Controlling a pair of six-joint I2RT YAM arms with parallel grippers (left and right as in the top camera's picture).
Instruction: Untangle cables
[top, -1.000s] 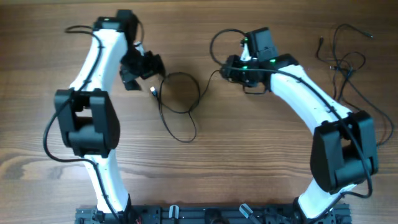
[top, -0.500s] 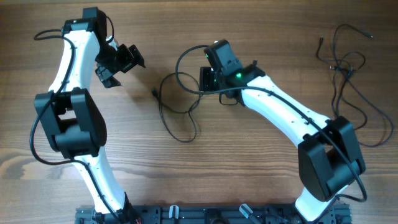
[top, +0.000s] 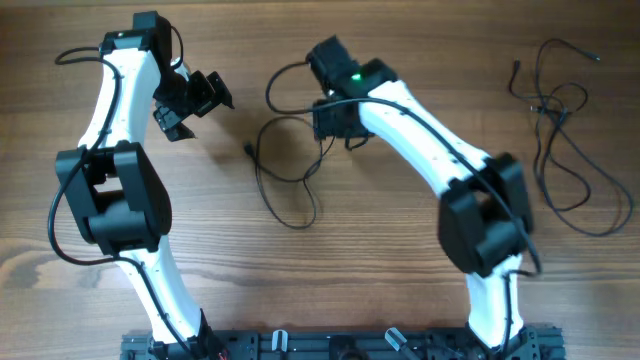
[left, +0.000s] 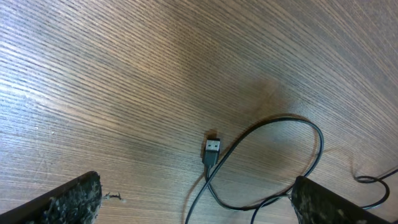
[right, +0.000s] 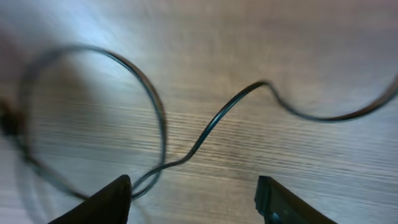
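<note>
One thin black cable (top: 259, 172) lies looped on the wooden table mid-scene, its silver plug (top: 247, 150) pointing up-left. More cables (top: 548, 150) lie tangled at the far right. My left gripper (top: 200, 113) is open, up and left of the plug. In the left wrist view the plug (left: 212, 148) and the loop (left: 314, 134) lie on the table beyond my left gripper (left: 199, 208), with nothing gripped. My right gripper (top: 330, 125) hovers over the loop's upper right. In the right wrist view my right gripper (right: 193, 200) is open, and the cable (right: 211, 124) curves just beyond its left finger (right: 99, 202).
The black rail (top: 330, 345) holding the arm bases runs along the front edge. Thicker black wires (top: 285, 85) arc off the right wrist above the loop. Bare wood lies between the middle loop and the right-hand tangle.
My right arm has swung left over the looped cable and its jaws have widened. My left arm pulled up and left away from the plug, then stayed still.
</note>
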